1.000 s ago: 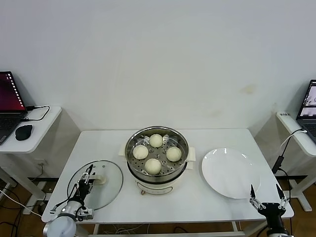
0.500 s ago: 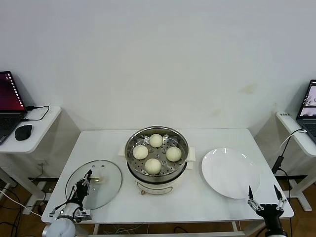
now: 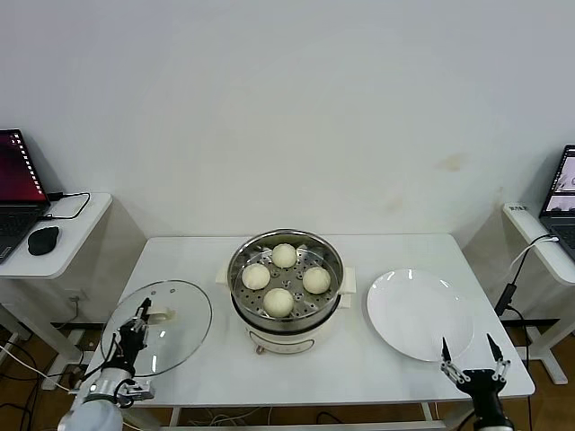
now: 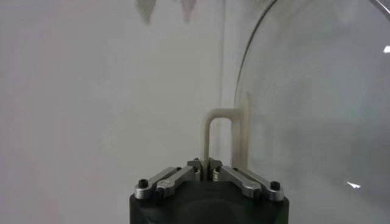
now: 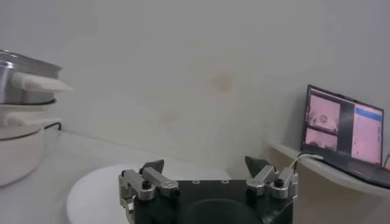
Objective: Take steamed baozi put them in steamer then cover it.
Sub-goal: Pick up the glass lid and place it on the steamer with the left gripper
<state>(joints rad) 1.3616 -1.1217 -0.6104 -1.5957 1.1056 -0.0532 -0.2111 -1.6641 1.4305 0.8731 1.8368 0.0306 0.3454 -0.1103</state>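
The left gripper [image 3: 137, 325] is pinching the cover [image 3: 171, 310] by its handle [image 4: 219, 137] — tilting it for carrying to the steamer [image 3: 285, 269], where 4 baozi [image 3: 278, 302] are sitting — while the right gripper [image 3: 469, 356] is idling, spread wide, beside the plate [image 3: 418, 314].

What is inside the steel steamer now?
Four baozi lie uncovered inside the steamer, on its perforated bottom. What lies below that bottom, inside the white pot base, cannot be seen.

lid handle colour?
Cream-white handle on the clear glass lid; clearest in the left wrist view.

Four baozi [image 3: 285, 277] sit in the steamer [image 3: 286, 301], cover [image 3: 158, 326] left, plate [image 3: 420, 315] right.
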